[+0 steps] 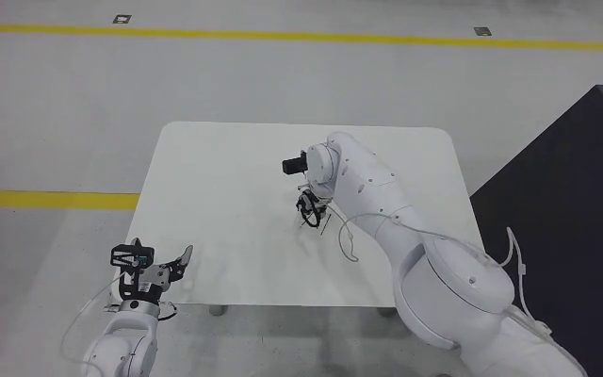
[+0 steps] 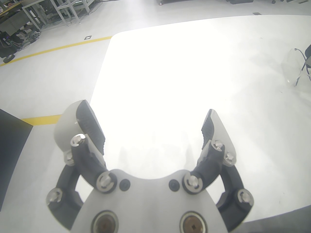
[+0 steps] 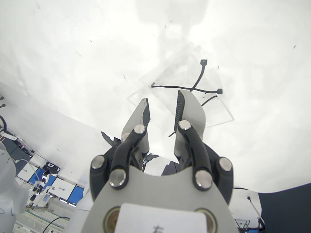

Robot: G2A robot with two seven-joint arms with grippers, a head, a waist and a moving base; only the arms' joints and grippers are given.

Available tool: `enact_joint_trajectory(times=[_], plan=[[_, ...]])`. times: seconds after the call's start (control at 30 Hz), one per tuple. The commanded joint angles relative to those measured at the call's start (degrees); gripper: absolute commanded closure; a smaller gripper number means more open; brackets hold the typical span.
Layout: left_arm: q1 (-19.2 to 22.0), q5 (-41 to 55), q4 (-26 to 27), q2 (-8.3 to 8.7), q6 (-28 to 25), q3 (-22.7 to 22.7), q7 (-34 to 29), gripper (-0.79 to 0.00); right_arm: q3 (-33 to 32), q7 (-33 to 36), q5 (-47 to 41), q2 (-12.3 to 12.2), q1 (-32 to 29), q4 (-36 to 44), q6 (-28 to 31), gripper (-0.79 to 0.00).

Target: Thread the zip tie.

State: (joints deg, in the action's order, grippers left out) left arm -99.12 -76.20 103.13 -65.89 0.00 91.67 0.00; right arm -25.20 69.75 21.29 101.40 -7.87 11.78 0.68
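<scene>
Left end effector [image 2: 146, 107] gapes over table [image 2: 170, 73] edge, zip ties [image 3: 167, 87] well apart.

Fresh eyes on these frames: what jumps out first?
The black zip ties lie crossed on a clear tray mid-table, with the right tool partly open and poised over them. Next comes the left tool, wide open and empty, at the near corner of the white table on the robot's left.

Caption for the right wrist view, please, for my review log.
Right gripper, jaws partly open and empty, poised above crossed black zip ties lying on a clear sheet on the white table.
</scene>
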Motion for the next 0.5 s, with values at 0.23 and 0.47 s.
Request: enact_joint_trajectory(times=[0.23,0.47], plan=[[0.0,0.0,0.0,0.0,0.0,0.0,0.0,-0.785,-2.2,0.52,-1.95,-0.61,1.33,2.5,1.61,0.0],[0.0,0.0,0.0,0.0,0.0,0.0,0.0,-0.785,-2.89,0.21,-1.9,-1.29,1.06,4.43,2.32,0.0]])
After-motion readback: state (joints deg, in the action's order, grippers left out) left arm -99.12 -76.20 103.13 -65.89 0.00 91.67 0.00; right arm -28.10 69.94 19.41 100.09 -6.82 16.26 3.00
